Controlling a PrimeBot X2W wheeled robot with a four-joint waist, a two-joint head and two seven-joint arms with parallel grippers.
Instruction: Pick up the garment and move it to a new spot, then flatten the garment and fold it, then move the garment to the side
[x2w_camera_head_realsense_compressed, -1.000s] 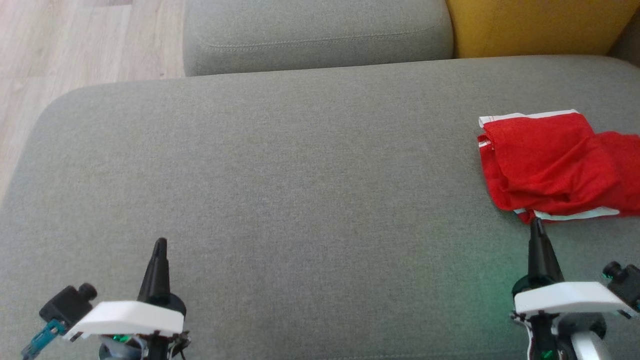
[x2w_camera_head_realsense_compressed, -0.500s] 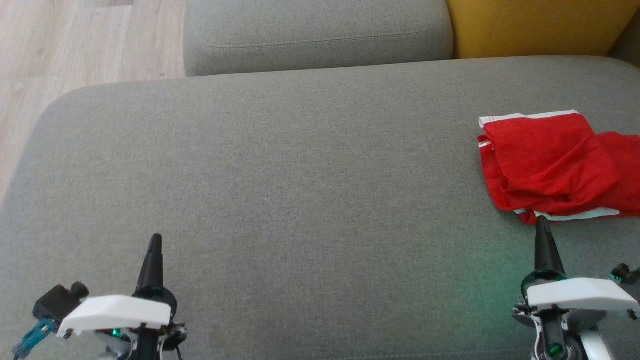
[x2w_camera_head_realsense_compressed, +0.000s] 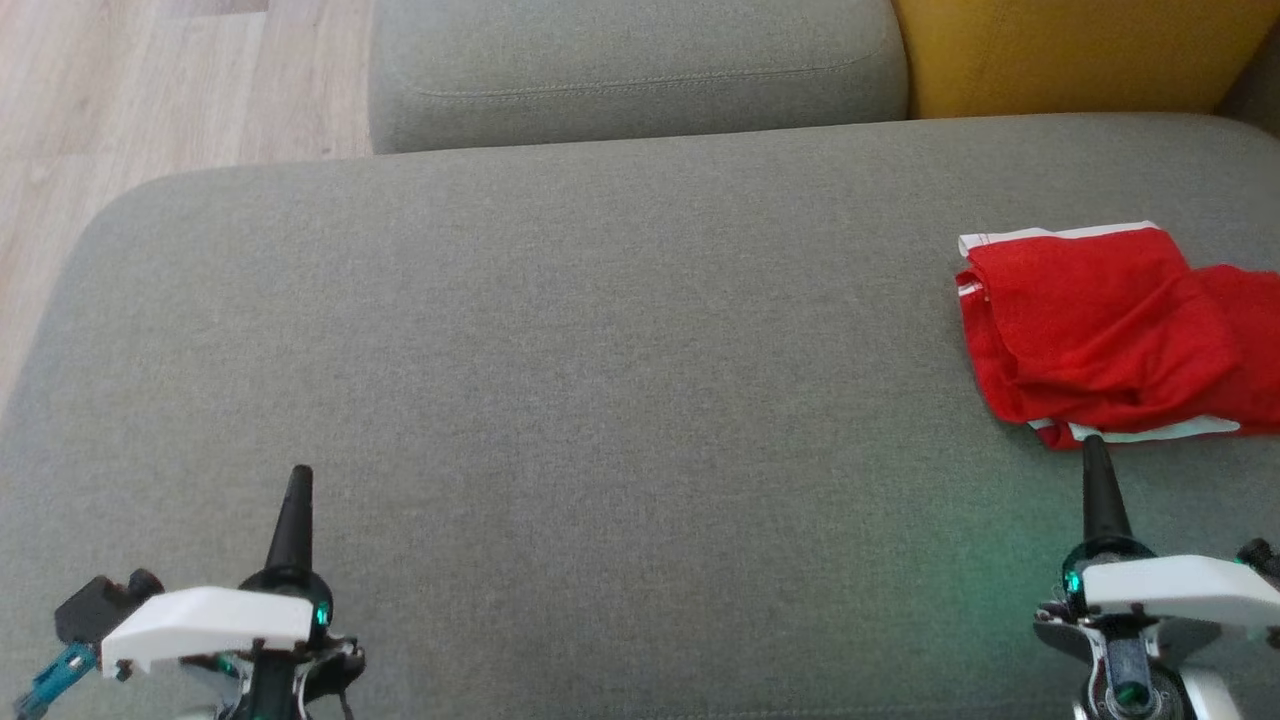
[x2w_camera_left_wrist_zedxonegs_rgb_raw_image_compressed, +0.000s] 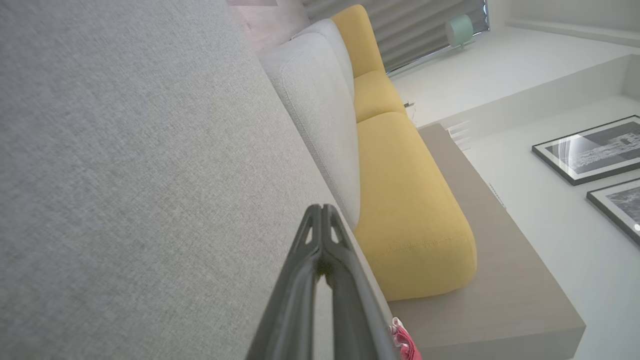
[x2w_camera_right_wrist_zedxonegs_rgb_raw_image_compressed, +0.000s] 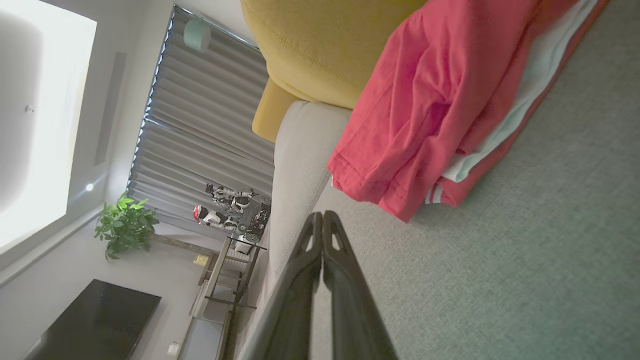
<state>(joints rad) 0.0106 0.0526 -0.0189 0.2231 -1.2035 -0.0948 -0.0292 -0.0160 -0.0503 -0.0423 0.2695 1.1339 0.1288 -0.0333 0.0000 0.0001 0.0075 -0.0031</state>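
Observation:
The garment (x2w_camera_head_realsense_compressed: 1100, 330) is red with white trim, folded into a loose pile at the right side of the grey sofa seat (x2w_camera_head_realsense_compressed: 600, 380); its right part runs off the head view. My right gripper (x2w_camera_head_realsense_compressed: 1093, 443) is shut and empty, its tip just short of the garment's near edge. In the right wrist view the garment (x2w_camera_right_wrist_zedxonegs_rgb_raw_image_compressed: 430, 105) lies beyond the closed right gripper (x2w_camera_right_wrist_zedxonegs_rgb_raw_image_compressed: 322, 215). My left gripper (x2w_camera_head_realsense_compressed: 299, 473) is shut and empty at the lower left, far from the garment. The left wrist view shows the left gripper (x2w_camera_left_wrist_zedxonegs_rgb_raw_image_compressed: 322, 207) with its fingers pressed together above the seat, and a sliver of garment (x2w_camera_left_wrist_zedxonegs_rgb_raw_image_compressed: 405, 345).
A grey back cushion (x2w_camera_head_realsense_compressed: 630, 70) and a yellow cushion (x2w_camera_head_realsense_compressed: 1080, 50) line the far side of the seat. Wooden floor (x2w_camera_head_realsense_compressed: 150, 90) lies past the seat's rounded left corner. The wide middle of the seat is bare fabric.
Both grippers have shifted slightly sideways in the head view, the left drifting a little left, the right a little right. The garment has not moved.

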